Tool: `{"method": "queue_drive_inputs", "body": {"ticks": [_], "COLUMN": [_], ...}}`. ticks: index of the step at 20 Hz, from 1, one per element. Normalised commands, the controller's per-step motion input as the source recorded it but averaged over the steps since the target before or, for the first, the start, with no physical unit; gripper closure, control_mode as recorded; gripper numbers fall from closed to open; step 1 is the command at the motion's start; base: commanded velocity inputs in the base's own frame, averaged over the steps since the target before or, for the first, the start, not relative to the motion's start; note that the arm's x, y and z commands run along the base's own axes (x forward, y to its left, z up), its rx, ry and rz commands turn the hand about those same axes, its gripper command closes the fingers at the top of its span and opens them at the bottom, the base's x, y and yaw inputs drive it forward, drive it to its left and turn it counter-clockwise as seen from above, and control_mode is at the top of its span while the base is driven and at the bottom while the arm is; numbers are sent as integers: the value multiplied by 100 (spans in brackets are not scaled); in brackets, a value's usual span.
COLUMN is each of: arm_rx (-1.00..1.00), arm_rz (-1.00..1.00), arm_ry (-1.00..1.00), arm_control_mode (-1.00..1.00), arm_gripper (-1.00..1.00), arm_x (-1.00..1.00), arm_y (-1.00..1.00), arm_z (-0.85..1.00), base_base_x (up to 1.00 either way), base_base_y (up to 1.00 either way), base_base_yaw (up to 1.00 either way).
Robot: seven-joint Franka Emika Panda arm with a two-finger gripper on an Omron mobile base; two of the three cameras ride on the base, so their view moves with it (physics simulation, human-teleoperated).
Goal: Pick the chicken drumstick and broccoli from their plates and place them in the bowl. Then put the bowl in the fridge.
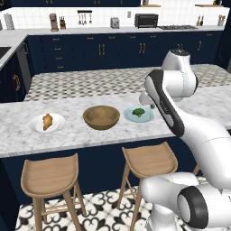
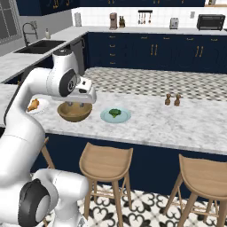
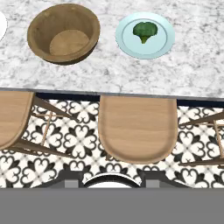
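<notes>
Marble-patterned grey-white tabletop carries all the task's things in a row, and the round, deep, mid-brown wooden bowl is taken as the landmark. To the left of the bowl, well apart from it, a plain white round plate is seen with the small orange-brown, wedge-shaped chicken drumstick lying on it. The bowl itself is seen empty in the hand view, its darker inside exposed. Just to the right of the bowl, a pale blue-green round plate is set, and the small dark green lumpy broccoli floret rests at its middle. Farther right of the bowl, two small brown shakers are seen standing side by side on the tabletop. In front of the bowl, below the tabletop edge, pale wooden stools are placed on a black-and-white patterned floor.

The white arm is held above the tabletop near the bowl, nothing being touched by it. The fingers are barely seen at the bottom of the hand view; nothing is held between them, and how far they are parted cannot be told.
</notes>
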Motion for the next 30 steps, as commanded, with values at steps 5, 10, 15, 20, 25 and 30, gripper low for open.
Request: {"method": "queue_drive_inputs", "body": {"ticks": [5,10,15,20,25,30], "arm_rx": [0,0,0,-4,-11,-9], "arm_rz": [13,19,9,0,-2,0], "arm_ry": [0,0,0,1,3,0], "arm_control_mode": [-100,-100,-100,-100,-100,-100], "arm_gripper": [-100,-100,-100,-100,-100,-100], "arm_x": [31,93,100,86,58,48], "arm_y": [-20,-46,-21,0,0,0], "arm_z": [-6,-20,-25,-15,-21,-35], "base_base_x": [0,0,0,0,0,0], "base_base_y": [0,0,0,0,0,0], "base_base_yaw": [0,0,0,0,0,0]}}
